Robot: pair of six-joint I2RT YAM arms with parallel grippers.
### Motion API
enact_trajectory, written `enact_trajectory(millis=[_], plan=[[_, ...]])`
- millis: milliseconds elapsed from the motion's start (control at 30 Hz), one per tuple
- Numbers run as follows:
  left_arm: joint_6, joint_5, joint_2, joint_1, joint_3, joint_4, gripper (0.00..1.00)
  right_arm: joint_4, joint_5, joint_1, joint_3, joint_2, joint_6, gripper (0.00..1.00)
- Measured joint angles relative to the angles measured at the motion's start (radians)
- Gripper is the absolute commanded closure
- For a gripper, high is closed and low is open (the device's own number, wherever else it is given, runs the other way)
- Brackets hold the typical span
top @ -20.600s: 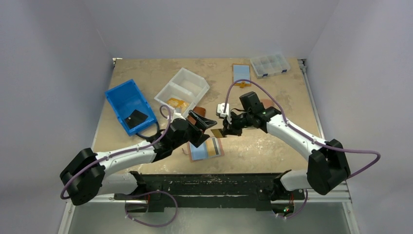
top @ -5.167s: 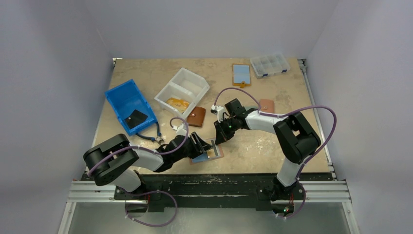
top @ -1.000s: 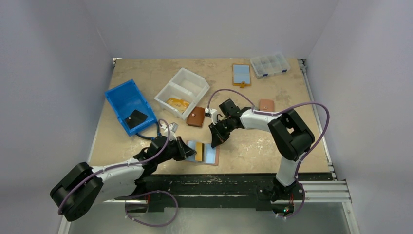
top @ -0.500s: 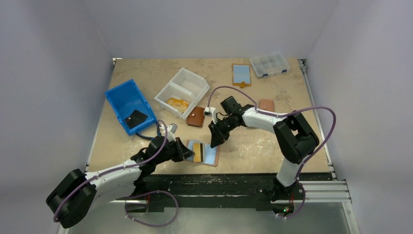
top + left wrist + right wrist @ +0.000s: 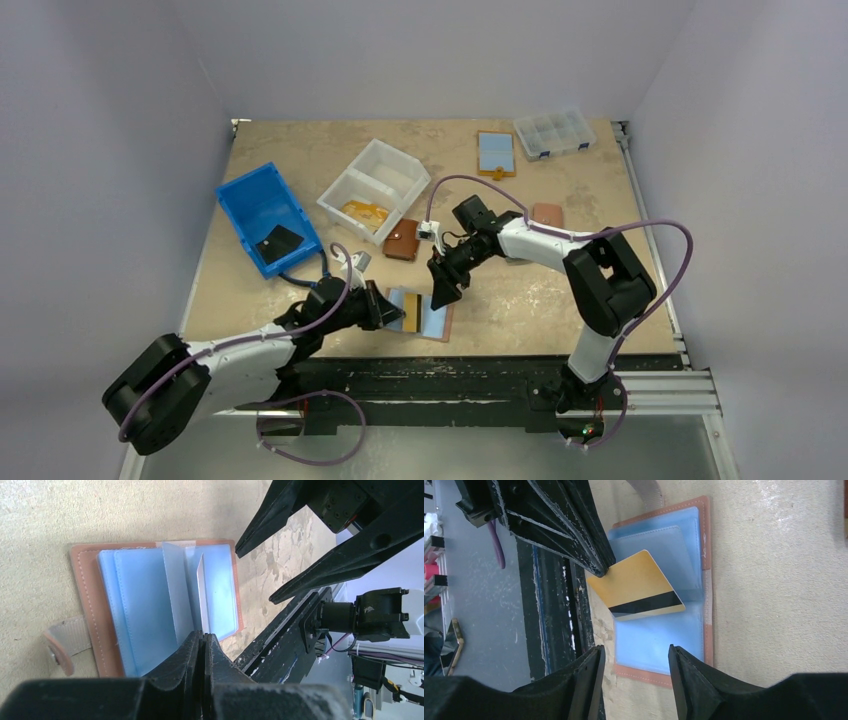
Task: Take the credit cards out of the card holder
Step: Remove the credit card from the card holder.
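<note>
The card holder point(image 5: 436, 322) lies open near the table's front edge, its tan leather rim around light-blue sleeves point(image 5: 659, 640) point(image 5: 135, 605). A credit card point(image 5: 636, 587), yellow with a black stripe, stands tilted over the holder's middle. My left gripper point(image 5: 384, 307) point(image 5: 203, 636) is shut on its near corner, and the card point(image 5: 200, 592) shows edge-on there beside a raised clear sleeve. My right gripper point(image 5: 440, 294) point(image 5: 636, 655) hangs open just above the holder's right panel with nothing between its fingers; it point(image 5: 255, 576) shows in the left wrist view too.
A brown wallet point(image 5: 403, 240), a white divided tray point(image 5: 352, 182) and a blue bin point(image 5: 250, 200) stand behind the left arm. Another open card holder point(image 5: 496, 153), a clear organizer box point(image 5: 554, 132) and a small brown wallet point(image 5: 547, 213) lie at the back right. The black rail point(image 5: 450, 372) borders the table's front.
My right gripper has gone from shut to open above the holder's right side. The left gripper keeps hold of the card and has barely moved.
</note>
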Motion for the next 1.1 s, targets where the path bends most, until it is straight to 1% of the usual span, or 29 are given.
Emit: enact_trajectory(millis=[67,100,133,200,233,300,333,467,600,733,833,933,1100], plan=[[0.004,0.008,0.025,0.0,0.0,0.018,1.0,-0.005,0.0,0.0,0.002,0.0,-0.009,0.44],[0.006,0.011,0.037,0.0,0.002,0.023,1.0,-0.005,0.0,0.0,0.002,0.0,-0.014,0.46],[0.01,0.016,0.05,0.0,0.003,0.029,1.0,-0.005,-0.001,0.0,0.002,0.0,-0.015,0.52],[0.01,0.02,0.072,0.0,0.008,0.037,1.0,0.0,-0.005,0.0,0.002,0.0,-0.01,0.74],[0.011,0.023,0.08,0.0,0.01,0.04,1.0,0.007,-0.006,0.0,0.002,0.0,-0.005,0.81],[0.01,0.026,0.091,0.0,0.015,0.047,1.0,0.029,-0.006,0.0,0.001,0.003,0.025,0.89],[0.01,0.027,0.095,0.0,0.017,0.051,1.0,0.042,-0.006,0.001,0.001,0.006,0.04,0.91],[0.01,0.034,0.106,0.0,0.021,0.07,1.0,0.073,0.003,0.01,0.001,0.042,0.089,0.94],[0.008,0.044,0.131,0.0,0.023,0.1,0.91,0.092,0.031,0.023,0.001,0.074,0.127,0.95],[-0.004,0.055,0.181,0.0,0.027,0.127,0.76,0.105,0.06,0.035,0.001,0.099,0.155,0.95],[-0.013,0.068,0.22,0.0,0.031,0.154,0.69,0.11,0.081,0.04,0.001,0.113,0.17,0.95],[-0.023,0.08,0.251,0.0,0.035,0.178,0.67,0.112,0.093,0.042,0.001,0.115,0.18,0.96],[-0.036,0.099,0.291,0.0,0.047,0.203,0.66,0.117,0.108,0.042,0.001,0.115,0.193,0.96]])
